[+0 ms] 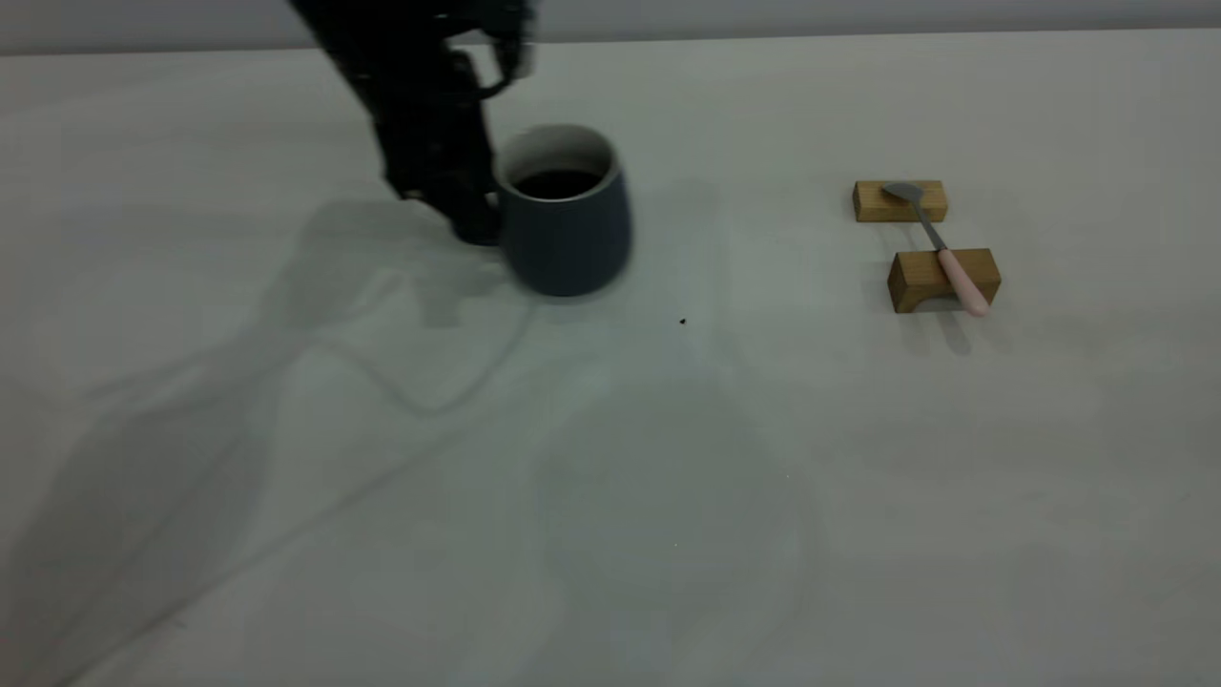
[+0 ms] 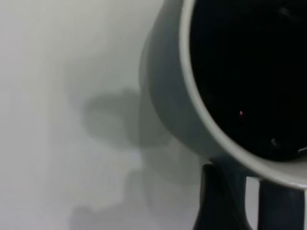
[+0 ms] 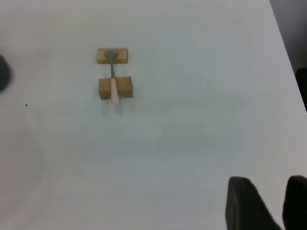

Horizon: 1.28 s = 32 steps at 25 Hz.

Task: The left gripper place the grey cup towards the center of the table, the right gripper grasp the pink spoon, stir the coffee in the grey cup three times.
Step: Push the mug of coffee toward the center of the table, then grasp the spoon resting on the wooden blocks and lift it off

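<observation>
Pale table (image 1: 668,496) showing one dark speck (image 1: 682,322). Left gripper (image 1: 477,224) reaching down, clamping the grey cup (image 1: 568,234) handle, coffee (image 1: 558,183) inside. Pink spoon (image 1: 940,250) lying across two wooden blocks (image 1: 920,277), far right. Right gripper (image 3: 264,203) hovering apart, fingers parted.

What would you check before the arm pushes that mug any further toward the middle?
1. Left gripper at the mug's handle side: ok; actual hold cannot tell.
2. Grey cup upright on the table: ok.
3. Coffee inside, no spill visible: ok.
4. Path toward the centre free, only a tiny speck: ok.
5. Pink spoon resting across two wooden blocks, ready: ok.
6. Right gripper away from the spoon, fingers apart: ok.
</observation>
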Motion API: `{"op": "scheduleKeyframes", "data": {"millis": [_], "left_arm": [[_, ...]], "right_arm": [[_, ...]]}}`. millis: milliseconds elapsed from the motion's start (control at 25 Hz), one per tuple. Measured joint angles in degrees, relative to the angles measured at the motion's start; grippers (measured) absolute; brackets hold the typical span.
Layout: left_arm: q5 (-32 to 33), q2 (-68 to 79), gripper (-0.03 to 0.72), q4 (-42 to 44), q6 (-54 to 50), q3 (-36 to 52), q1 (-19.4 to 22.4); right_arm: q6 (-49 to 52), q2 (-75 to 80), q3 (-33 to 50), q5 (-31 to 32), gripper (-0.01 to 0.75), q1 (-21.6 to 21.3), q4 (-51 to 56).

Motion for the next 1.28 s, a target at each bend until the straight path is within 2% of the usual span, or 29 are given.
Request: {"op": "scheduleKeyframes", "data": {"millis": [160,320,400,560,680,760,1080,1200,1280], "left_arm": [[-2.49,0.0,0.519,-1.46,-0.62,0.0,-2.7],[-1.54,-0.49,0.519,-0.59,-3.67,0.0,-3.08],[1.3,-2.2,0.519,3.27,-8.15,0.0,-2.62],[11.78,-10.4,0.519,12.97,-21.53,0.0,-1.29],[20.57,-19.16,0.519,16.19,-33.35,0.0,-0.79],[23.95,-25.62,0.519,17.03,-40.42,0.0,-0.73],[23.95,-47.78,0.519,17.36,-65.1,0.46,-0.73],[23.95,-56.75,0.519,17.36,-70.61,5.14,-0.73],[23.95,-64.06,0.519,17.36,-73.07,12.04,-0.73]], "right_arm": [[0.0,0.0,0.0,0.0,0.238,0.0,0.0],[0.0,0.0,0.0,0.0,0.238,0.0,0.0],[0.0,0.0,0.0,0.0,0.238,0.0,0.0],[0.0,0.0,0.0,0.0,0.238,0.0,0.0],[0.0,0.0,0.0,0.0,0.238,0.0,0.0],[0.0,0.0,0.0,0.0,0.238,0.0,0.0],[0.0,0.0,0.0,0.0,0.238,0.0,0.0],[0.0,0.0,0.0,0.0,0.238,0.0,0.0],[0.0,0.0,0.0,0.0,0.238,0.0,0.0]]}}
